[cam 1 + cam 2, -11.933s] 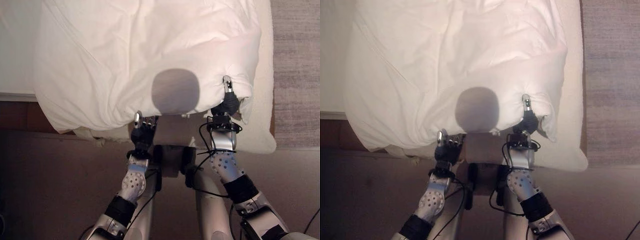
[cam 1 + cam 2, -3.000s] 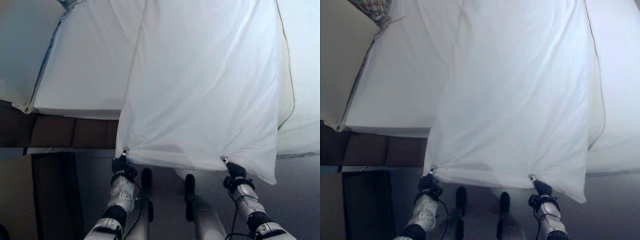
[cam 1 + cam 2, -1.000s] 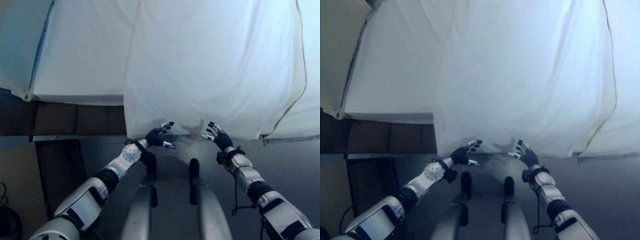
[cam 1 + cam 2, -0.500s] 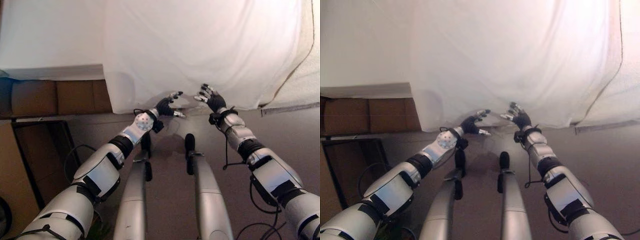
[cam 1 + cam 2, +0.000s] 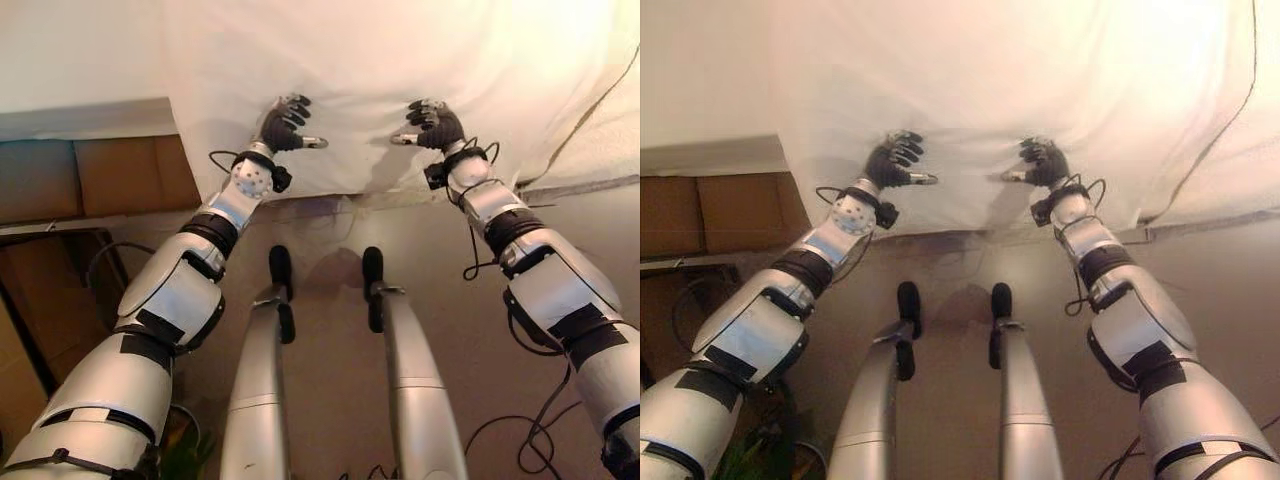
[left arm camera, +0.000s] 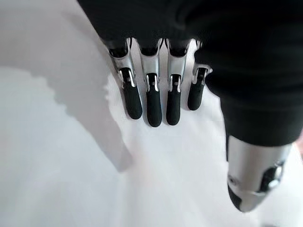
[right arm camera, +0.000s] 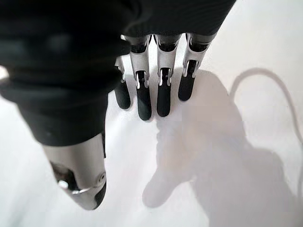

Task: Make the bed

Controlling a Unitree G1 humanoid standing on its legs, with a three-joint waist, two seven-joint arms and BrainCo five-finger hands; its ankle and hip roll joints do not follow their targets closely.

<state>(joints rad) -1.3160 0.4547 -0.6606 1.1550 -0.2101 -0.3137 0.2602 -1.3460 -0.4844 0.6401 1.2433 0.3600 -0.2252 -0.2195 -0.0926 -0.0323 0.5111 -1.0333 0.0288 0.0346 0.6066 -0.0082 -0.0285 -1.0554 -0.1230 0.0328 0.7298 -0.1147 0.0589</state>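
Observation:
A white cover lies spread over the bed, its near edge hanging toward me. My left hand rests against the cover just above that edge. It is open, with straight fingers side by side over the cloth and the thumb held apart. My right hand is level with it, about a shoulder's width away, and is open too. Its fingers are laid out over the white cloth and hold nothing. Neither hand has cloth pinched in it.
A brown wooden bed frame shows under the mattress on the left, with a dark box on the floor below it. A cream textured cover with a thin dark seam lies to the right. Brown floor runs below the bed's edge.
Three seconds ago both hands were shut on the cover's near edge, then they let go. Since half a second ago both open hands have reached forward onto the cover. The camera has tilted too.

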